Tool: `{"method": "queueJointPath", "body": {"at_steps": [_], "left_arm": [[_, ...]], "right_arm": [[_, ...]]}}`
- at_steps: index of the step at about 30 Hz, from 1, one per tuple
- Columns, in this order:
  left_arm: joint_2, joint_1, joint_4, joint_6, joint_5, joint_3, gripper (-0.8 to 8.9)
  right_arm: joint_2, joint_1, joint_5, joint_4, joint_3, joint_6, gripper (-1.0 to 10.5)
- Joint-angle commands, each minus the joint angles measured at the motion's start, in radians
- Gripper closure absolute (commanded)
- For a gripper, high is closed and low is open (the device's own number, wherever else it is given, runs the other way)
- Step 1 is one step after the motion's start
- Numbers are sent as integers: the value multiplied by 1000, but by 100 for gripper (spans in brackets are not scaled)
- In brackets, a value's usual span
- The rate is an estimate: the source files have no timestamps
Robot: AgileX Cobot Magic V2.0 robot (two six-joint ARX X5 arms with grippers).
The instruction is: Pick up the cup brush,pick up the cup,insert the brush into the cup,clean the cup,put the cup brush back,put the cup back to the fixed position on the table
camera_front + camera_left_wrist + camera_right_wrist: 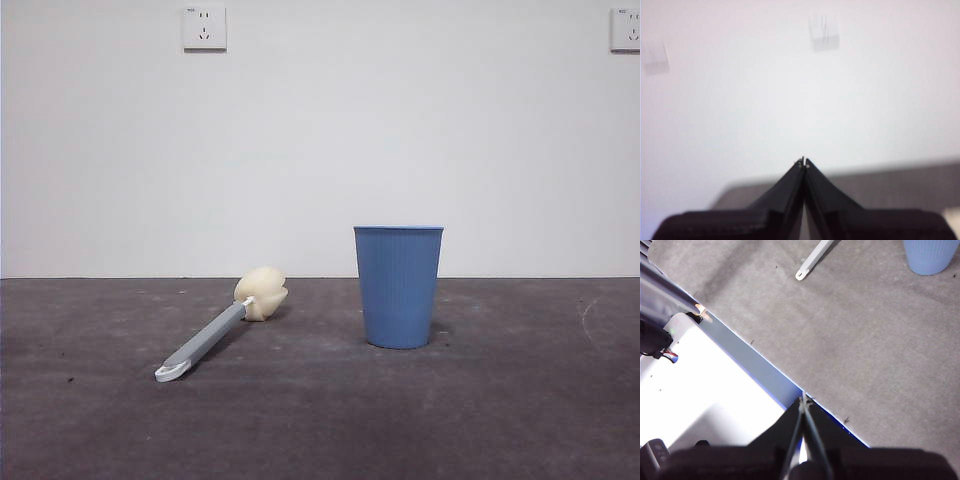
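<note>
On the tabletop (520, 400) I see the brush (215, 335) lying flat, sponge head toward the wall, well apart from the upright cup (398, 287). Left claw (804, 162) is closed and empty, facing the wall; right claw (804, 399) is closed and empty at the tabletop's edge. I judge no step begun: first, open a claw over the handle
</note>
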Motion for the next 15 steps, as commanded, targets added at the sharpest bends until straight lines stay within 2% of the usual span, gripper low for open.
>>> {"method": "queueJointPath", "body": {"at_steps": [1,4,11,15], "left_arm": [[-38,23,8,11,50,-89,817],[-87,33,7,5,52,-172,817],[-219,33,-34,-69,50,-327,817],[-299,33,-252,-98,50,-329,817]], "right_arm": [[-2,2,3,4,4,6,945],[-3,2,2,4,4,6,945],[-3,2,2,4,4,6,945],[-2,2,2,5,4,6,945]]}}
